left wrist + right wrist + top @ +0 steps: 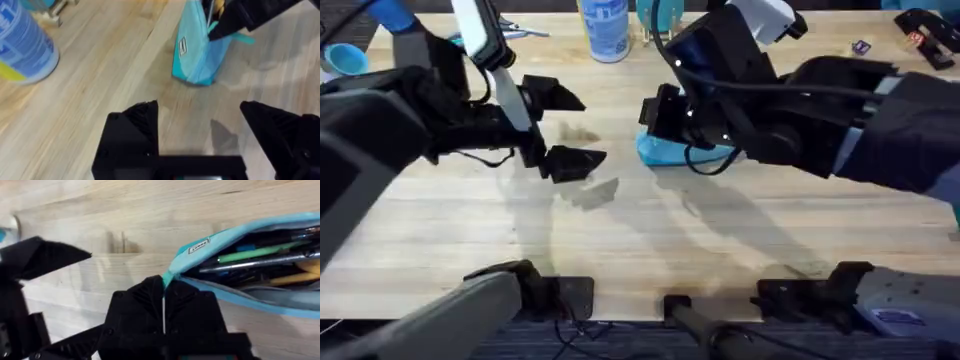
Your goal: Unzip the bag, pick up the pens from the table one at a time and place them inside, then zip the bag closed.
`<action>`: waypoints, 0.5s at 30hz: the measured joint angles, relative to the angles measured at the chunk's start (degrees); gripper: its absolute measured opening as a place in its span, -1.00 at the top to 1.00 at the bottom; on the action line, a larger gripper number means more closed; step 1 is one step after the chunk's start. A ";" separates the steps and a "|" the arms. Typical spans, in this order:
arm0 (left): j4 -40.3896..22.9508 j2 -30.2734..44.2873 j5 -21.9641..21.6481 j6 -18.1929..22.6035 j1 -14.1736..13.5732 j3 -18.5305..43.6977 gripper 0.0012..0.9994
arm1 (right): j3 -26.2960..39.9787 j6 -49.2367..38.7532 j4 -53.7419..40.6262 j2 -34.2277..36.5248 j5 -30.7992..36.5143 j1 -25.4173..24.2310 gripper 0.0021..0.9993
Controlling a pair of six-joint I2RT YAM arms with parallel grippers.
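Pinching end of bag (240, 260), right gripper (163, 305) sits clamped together on teal fabric by zipper end. Bag lies on desk (720, 230) near middle, zipper open, pens and pencils (260, 260) visible inside. Left gripper (563, 127) hovers just left of bag, spread wide apart, holding nothing. White bottle (605, 28) with blue label stands toward far edge.

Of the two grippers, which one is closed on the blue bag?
The right gripper: its fingers are pinched together on the end of the open bag. The left gripper hangs open above the bare table, beside the bag, holding nothing.
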 joint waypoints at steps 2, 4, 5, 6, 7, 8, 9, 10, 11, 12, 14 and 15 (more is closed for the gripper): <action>1.36 2.67 2.61 0.98 0.00 0.00 -0.99 | 0.00 0.01 0.00 0.00 0.00 0.00 0.94; 2.46 5.38 5.42 2.28 0.00 0.00 -0.99 | 0.00 0.00 0.00 0.00 0.00 0.00 0.94; 2.83 6.77 6.76 3.00 0.00 0.00 -0.99 | 0.00 0.01 0.00 0.00 0.00 0.00 0.94; 3.16 7.93 7.84 3.61 0.00 0.00 -0.99 | 0.00 0.02 0.00 0.00 0.00 0.00 0.94; 3.62 9.17 8.96 4.18 -0.02 0.00 -0.99 | 0.00 0.00 0.00 0.00 0.00 0.00 0.95; 4.02 10.24 9.71 4.68 -0.08 0.00 -0.99 | 0.00 0.01 0.00 0.00 0.01 0.00 0.94; 4.42 11.30 10.58 5.19 -0.19 0.00 -0.99 | 0.00 0.00 0.00 0.00 0.00 0.00 0.94; 5.09 12.41 11.35 5.59 -0.40 0.00 -0.99 | 0.00 0.00 0.00 0.00 0.00 -0.02 0.94; 5.87 13.42 11.97 5.93 -0.71 0.00 -0.99 | 0.00 0.01 0.00 0.00 0.00 0.00 0.94; 6.69 14.50 12.43 6.22 -1.20 0.00 -0.99 | 0.00 0.01 0.00 0.00 0.00 -0.01 0.94; 8.18 16.38 13.14 6.63 -2.33 0.00 -0.99 | 0.00 0.02 0.00 0.00 0.01 0.00 0.94; 8.92 17.27 13.60 6.74 -2.99 0.00 -0.99 | 0.00 0.01 0.02 0.00 0.00 0.00 0.94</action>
